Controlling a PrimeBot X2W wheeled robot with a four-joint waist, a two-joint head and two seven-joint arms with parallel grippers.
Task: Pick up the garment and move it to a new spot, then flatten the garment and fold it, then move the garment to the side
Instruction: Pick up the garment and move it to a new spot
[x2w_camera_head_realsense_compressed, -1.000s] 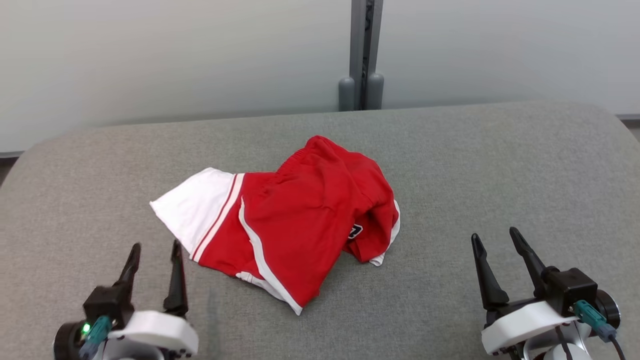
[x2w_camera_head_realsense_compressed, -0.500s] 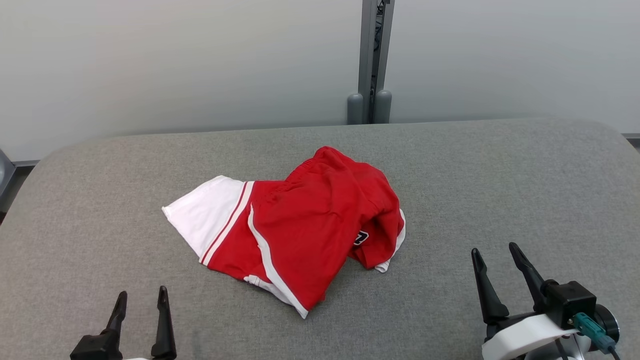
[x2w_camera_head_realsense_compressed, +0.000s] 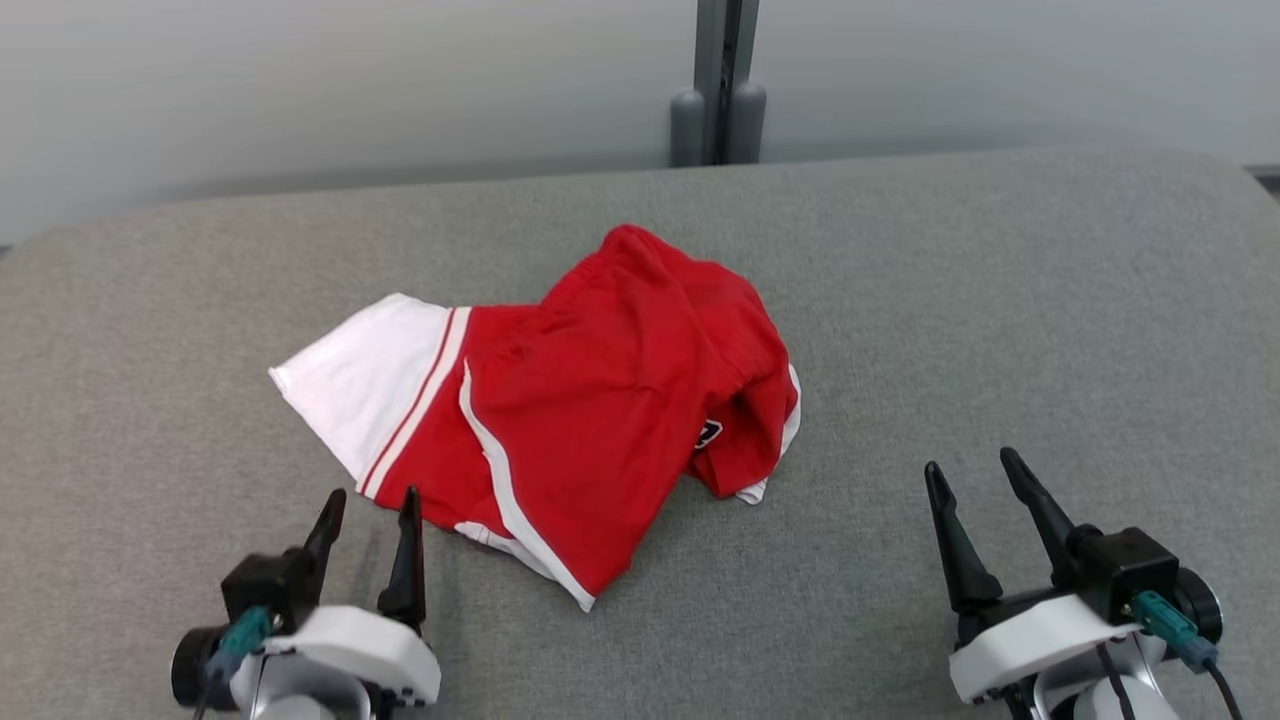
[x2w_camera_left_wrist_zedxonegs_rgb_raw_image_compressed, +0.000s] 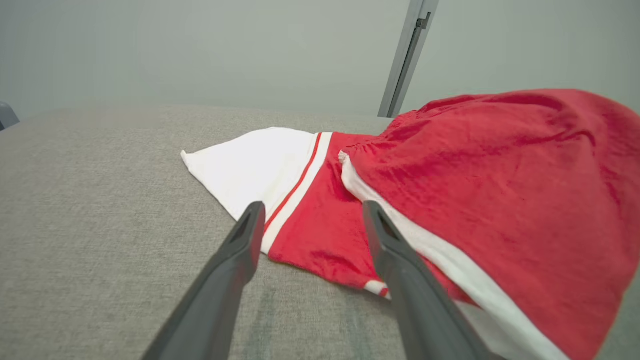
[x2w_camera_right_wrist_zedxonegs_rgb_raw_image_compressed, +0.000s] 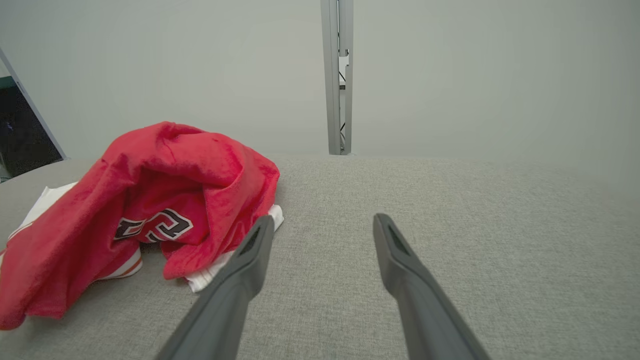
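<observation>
At centre of grey padded surface: crumpled red-and-white garment, ungripped. Left gripper spread, empty, just beside its near edge; right gripper spread, empty, well apart. Judged: no step done; pickup pending.

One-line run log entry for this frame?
phase: pre-grasp | garment: crumpled on grey surface, not gripped | left end effector: open, by near hem | right end effector: open, apart from garment
</observation>
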